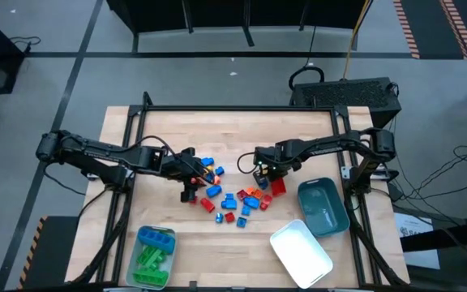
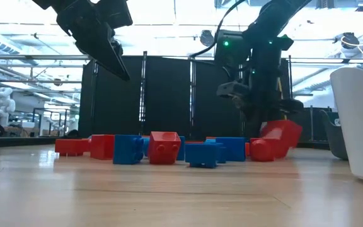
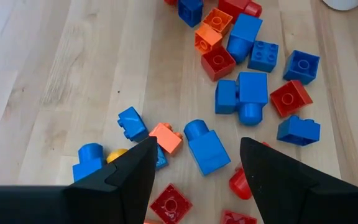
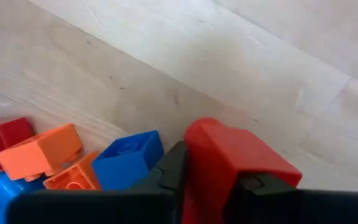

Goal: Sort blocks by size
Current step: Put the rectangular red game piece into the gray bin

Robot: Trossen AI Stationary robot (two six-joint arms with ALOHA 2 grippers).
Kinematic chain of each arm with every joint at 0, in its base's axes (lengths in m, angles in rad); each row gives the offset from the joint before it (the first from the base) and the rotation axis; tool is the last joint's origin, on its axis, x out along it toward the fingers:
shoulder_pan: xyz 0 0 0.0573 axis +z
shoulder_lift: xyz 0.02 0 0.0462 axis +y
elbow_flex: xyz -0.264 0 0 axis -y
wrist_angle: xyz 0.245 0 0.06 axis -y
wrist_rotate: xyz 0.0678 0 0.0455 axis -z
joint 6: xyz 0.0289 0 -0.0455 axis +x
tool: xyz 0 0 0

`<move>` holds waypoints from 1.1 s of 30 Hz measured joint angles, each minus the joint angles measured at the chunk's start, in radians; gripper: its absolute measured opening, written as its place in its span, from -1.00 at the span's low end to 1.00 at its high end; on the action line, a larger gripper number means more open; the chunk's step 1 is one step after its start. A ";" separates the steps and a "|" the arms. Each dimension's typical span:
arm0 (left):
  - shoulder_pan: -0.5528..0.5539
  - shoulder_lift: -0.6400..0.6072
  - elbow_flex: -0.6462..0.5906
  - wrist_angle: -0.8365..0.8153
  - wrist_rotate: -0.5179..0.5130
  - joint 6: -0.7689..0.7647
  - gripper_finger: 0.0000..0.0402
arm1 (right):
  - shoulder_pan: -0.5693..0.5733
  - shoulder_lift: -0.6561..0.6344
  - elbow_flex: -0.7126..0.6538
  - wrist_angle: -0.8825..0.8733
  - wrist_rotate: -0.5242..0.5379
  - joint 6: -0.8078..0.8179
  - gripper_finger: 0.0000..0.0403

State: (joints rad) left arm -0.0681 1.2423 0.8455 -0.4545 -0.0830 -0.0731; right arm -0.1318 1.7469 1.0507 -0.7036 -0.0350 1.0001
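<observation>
Blue, red and orange blocks (image 1: 225, 195) lie loose in a pile mid-table. My left gripper (image 3: 197, 146) hangs open above the pile's left part, over a blue block (image 3: 205, 146), and touches nothing. My right gripper (image 1: 267, 177) points down at the pile's right side, shut on a long red block (image 2: 276, 140). Green and blue blocks (image 1: 152, 253) lie in a pale grey tray (image 1: 169, 242) at the near left. My right gripper pinches the long red block (image 4: 229, 158) between its two fingers (image 4: 173, 168), coming from above and pointing down, with the fingers across the block. The block is tilted, one end (image 2: 288, 131) raised and the other end (image 2: 260, 150) low by the table.
A teal tray (image 1: 323, 207) and a white tray (image 1: 301, 253) stand at the near right, close to my right gripper. Bare wood lies along the table's far side and near its front middle. The arms' frames stand at both table edges.
</observation>
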 joint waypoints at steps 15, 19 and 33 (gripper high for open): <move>0.000 0.000 0.000 0.058 -0.007 -0.024 0.16 | 0.003 -0.001 0.088 -0.026 0.077 -0.095 -0.99; 0.000 0.000 0.000 0.134 0.002 -0.026 0.16 | 0.003 -0.023 0.234 -0.078 0.214 -0.174 -0.99; 0.000 0.000 0.000 0.592 0.058 0.084 0.16 | 0.194 -0.268 0.536 0.100 0.543 -0.550 -1.00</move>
State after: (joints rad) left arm -0.0677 1.2422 0.8455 0.1379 -0.0250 0.0110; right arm 0.0626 1.4784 1.5867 -0.6032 0.5078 0.4498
